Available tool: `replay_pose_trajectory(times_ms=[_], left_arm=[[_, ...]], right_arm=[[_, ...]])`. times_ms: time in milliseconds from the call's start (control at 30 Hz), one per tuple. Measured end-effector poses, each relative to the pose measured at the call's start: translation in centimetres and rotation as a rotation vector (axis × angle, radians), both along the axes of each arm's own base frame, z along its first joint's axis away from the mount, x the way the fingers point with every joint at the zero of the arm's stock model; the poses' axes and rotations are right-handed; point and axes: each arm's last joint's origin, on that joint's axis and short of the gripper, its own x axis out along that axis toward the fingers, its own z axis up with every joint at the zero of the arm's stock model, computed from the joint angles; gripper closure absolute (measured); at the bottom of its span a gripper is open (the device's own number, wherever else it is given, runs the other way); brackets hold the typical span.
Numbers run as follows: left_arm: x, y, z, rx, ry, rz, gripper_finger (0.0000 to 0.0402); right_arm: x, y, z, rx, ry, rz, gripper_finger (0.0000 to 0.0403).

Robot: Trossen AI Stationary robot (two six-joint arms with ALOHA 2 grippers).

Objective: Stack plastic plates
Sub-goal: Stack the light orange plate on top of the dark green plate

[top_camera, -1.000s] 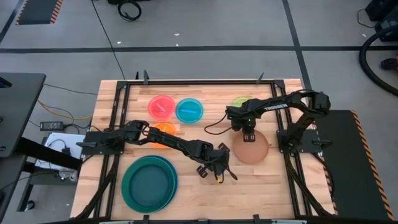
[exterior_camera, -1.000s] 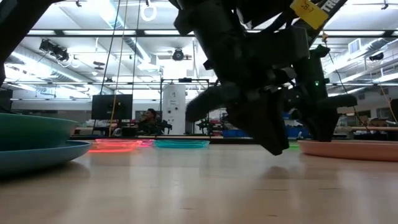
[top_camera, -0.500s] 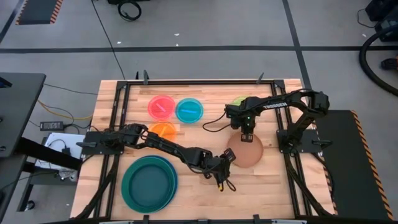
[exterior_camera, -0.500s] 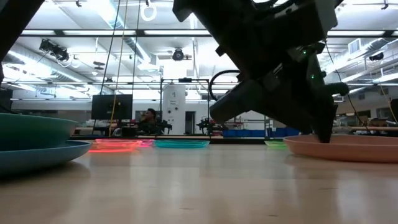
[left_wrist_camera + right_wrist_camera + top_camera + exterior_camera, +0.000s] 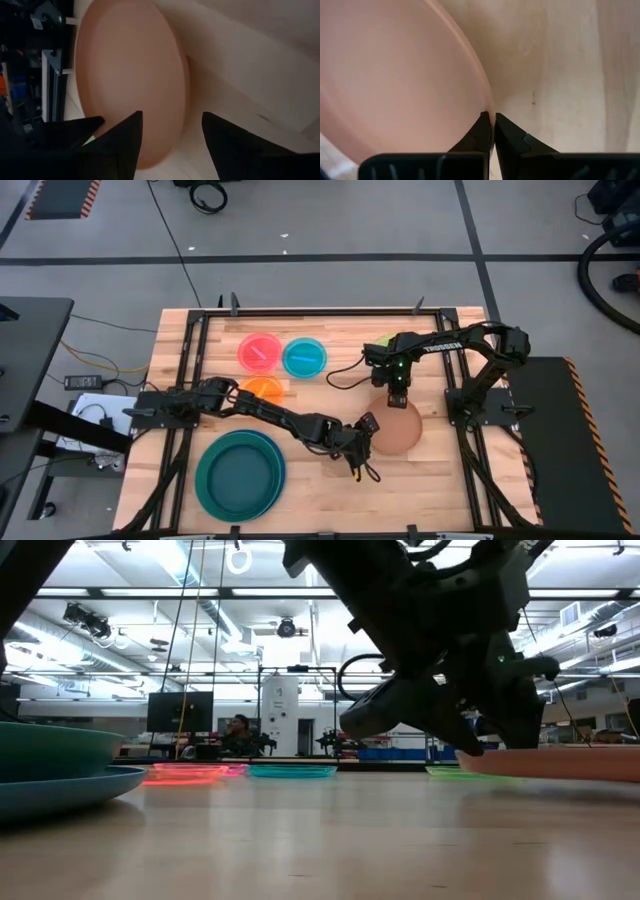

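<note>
Grippers both work the terracotta-brown plate (image 5: 396,426), right of centre: right gripper (image 5: 392,395) pinches its far rim, left gripper (image 5: 366,430) gapes at the near-left edge. Thin pinch could slip, dropping it onto the tabletop (image 5: 450,490).

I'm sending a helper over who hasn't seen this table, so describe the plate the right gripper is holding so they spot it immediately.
Look at the wooden table, on the side where the right arm stands. The right gripper pinches the rim of the terracotta-brown plate, with the open left gripper at its left edge. It is the only brownish plate; nearby plates are lime green, cyan, pink and orange.
</note>
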Motion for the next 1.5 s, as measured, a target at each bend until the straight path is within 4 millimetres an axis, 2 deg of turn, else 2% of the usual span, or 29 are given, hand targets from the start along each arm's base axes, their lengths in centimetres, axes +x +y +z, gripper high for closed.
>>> replay_pose_trajectory(times_ms=[233,633,1200,1500], left_arm=[[0.08,1.01,-0.17,-0.021,0.03,0.002,0.0213],[-0.13,0.95,-0.25,-0.011,0.055,-0.007,0.0226],[-0.05,0.93,-0.07,-0.006,0.042,-0.005,0.0333],[-0.1,0.96,-0.22,-0.012,0.054,-0.009,0.0342]], right_arm=[[0.05,0.07,0.04,0.037,0.001,-0.053,0.0383],[0.23,0.27,0.16,0.125,-0.039,-0.063,0.0383],[0.56,0.22,0.16,0.142,-0.075,-0.077,0.0381],[0.64,0.05,0.11,0.088,-0.059,-0.109,0.0343]])
